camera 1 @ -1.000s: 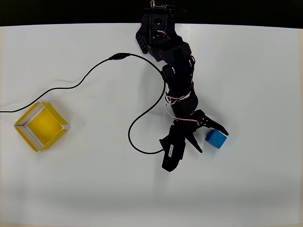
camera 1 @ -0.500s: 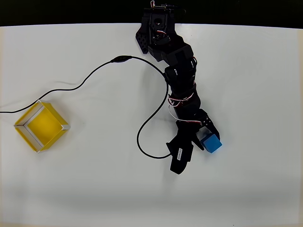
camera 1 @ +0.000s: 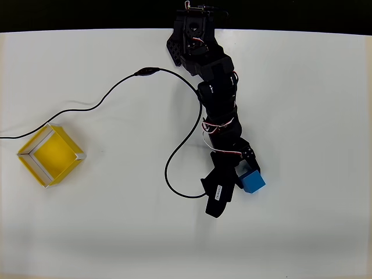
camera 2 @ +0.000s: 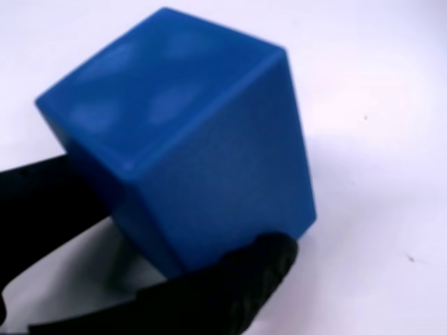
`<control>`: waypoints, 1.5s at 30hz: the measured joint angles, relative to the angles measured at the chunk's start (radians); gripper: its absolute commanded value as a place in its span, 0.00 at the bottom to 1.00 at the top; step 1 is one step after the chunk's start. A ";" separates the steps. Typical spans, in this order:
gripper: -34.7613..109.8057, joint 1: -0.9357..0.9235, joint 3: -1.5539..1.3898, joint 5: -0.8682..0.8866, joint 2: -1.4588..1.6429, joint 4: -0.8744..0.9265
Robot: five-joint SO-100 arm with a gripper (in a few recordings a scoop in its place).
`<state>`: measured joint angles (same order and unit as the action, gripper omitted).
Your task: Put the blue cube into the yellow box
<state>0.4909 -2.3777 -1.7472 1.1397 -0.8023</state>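
In the overhead view we found the yellow box (camera 1: 52, 154) far to the left of the end effector (camera 1: 243, 176), well apart across the bare table (camera 1: 314, 116), so the carry had to run leftward. The blue cube (camera 1: 252, 181) sat between the jaws on the right of the table; in the wrist view the cube (camera 2: 188, 139) touched both black fingers (camera 2: 237, 279), which were clenched on it
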 measured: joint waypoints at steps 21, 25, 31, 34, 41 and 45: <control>0.35 -0.287 0.083 -0.034 0.420 0.272; 0.35 -0.428 0.083 -0.023 0.480 0.284; 0.35 -0.666 0.083 0.000 0.535 0.342; 0.35 -0.790 0.083 -0.002 0.537 0.354; 0.35 -1.040 0.083 0.023 0.609 0.394; 0.35 -1.178 0.083 0.034 0.634 0.420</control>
<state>-0.6872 -2.2948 -1.7135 1.7733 -0.3820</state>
